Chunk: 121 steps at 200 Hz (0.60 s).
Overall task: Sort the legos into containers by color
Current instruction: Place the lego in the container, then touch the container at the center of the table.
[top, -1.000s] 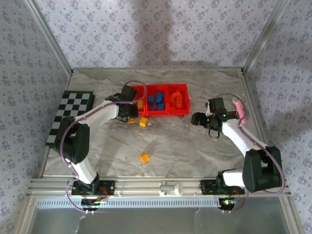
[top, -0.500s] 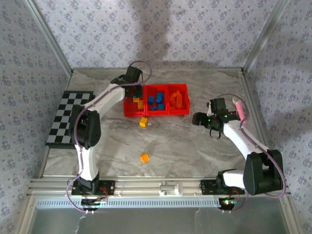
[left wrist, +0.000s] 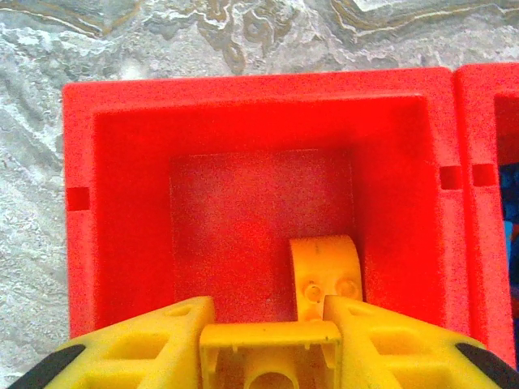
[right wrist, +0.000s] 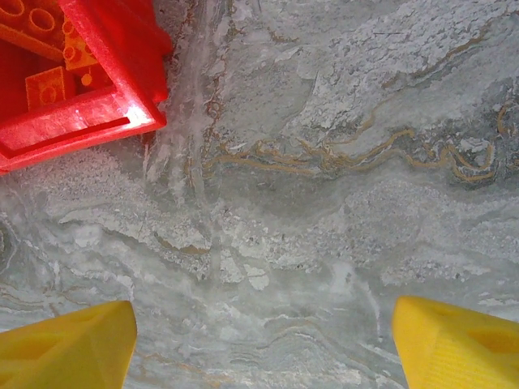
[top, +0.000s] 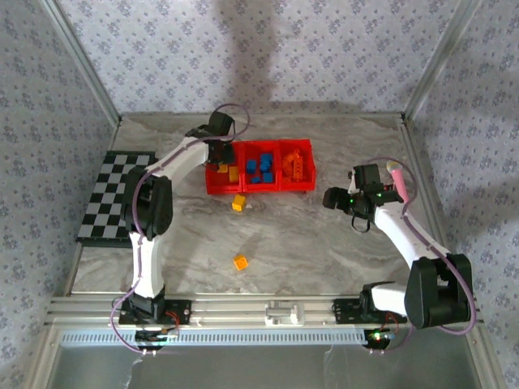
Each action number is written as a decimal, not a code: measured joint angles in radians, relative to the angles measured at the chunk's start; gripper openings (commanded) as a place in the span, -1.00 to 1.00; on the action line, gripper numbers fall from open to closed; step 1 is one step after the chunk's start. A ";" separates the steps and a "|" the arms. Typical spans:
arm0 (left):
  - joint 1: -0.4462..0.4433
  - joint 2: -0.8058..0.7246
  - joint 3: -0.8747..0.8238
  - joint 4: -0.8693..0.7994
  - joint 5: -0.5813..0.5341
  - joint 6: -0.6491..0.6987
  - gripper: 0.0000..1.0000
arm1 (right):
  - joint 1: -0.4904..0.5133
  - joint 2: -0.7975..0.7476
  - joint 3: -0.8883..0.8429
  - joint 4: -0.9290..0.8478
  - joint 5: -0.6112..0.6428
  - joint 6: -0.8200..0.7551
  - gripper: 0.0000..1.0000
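Three joined red containers (top: pixel 258 191) stand mid-table. My left gripper (top: pixel 219 154) hangs over the left bin (left wrist: pixel 122 203), shut on a yellow-orange brick (left wrist: pixel 268 352) that fills the gap between its fingers (left wrist: pixel 154 340). A curved yellow-orange piece (left wrist: pixel 324 271) lies on that bin's floor. Blue legos (top: pixel 259 170) fill the middle bin, orange ones (top: pixel 297 166) the right bin. Two yellow-orange bricks lie on the table, one (top: pixel 238 202) just in front of the bins and one (top: pixel 241 262) nearer me. My right gripper (top: pixel 332 198) stands open above bare marble (right wrist: pixel 263 340), right of the bins' corner (right wrist: pixel 89 113).
A black-and-white checkered board (top: pixel 113 194) lies at the table's left edge. A pink cylinder (top: pixel 397 180) sits at the right, behind my right arm. Patterned walls and metal posts close in the table on three sides.
My left arm has swung from the table in front of the bins up over the left bin, carrying a yellow-orange brick off the table. The right arm has barely shifted.
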<state>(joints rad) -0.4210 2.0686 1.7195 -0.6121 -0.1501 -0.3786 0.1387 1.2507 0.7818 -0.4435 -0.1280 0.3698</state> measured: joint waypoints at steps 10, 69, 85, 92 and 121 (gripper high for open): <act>0.002 0.001 0.000 0.002 0.001 0.000 -0.17 | 0.000 0.000 0.000 0.000 0.000 0.000 0.68; 0.006 0.036 -0.003 0.011 0.016 0.000 -0.14 | 0.000 0.000 0.000 0.000 0.000 0.000 0.69; 0.007 0.035 -0.008 0.018 0.032 0.001 -0.09 | 0.000 0.000 0.000 0.000 0.000 0.000 0.69; 0.007 0.035 -0.014 0.027 0.035 0.004 -0.07 | 0.000 0.000 0.000 0.000 0.000 0.000 0.69; 0.002 -0.005 -0.088 0.056 0.055 0.015 0.16 | 0.000 0.000 0.000 0.000 0.000 0.000 0.69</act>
<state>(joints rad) -0.4191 2.0640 1.6318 -0.5560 -0.0952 -0.3634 0.1387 1.2507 0.7818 -0.4435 -0.1280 0.3695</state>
